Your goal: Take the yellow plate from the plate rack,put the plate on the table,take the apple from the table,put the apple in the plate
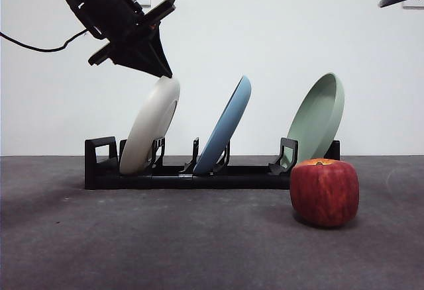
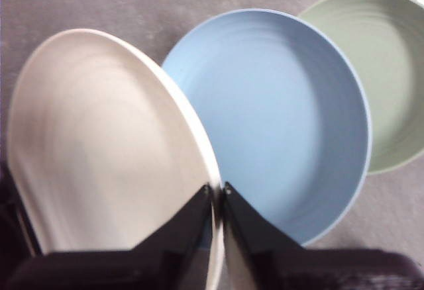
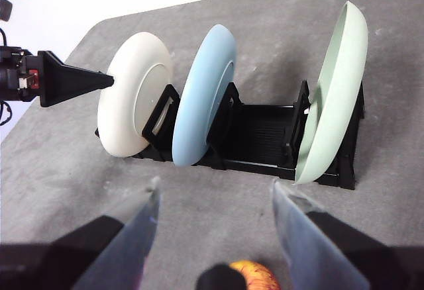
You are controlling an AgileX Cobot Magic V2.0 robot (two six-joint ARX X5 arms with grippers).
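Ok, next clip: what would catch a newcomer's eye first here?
Three plates leaning in the black rack: cream, blue, green. The left gripper pinches the cream plate's top rim from above. The red apple sits on the table before the rack's green-plate end, with the right gripper open above it.

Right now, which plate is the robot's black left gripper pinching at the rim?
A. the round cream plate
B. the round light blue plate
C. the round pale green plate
A: the left gripper has its jaws closed on the rim of the cream plate, which stands in the black plastic rack.
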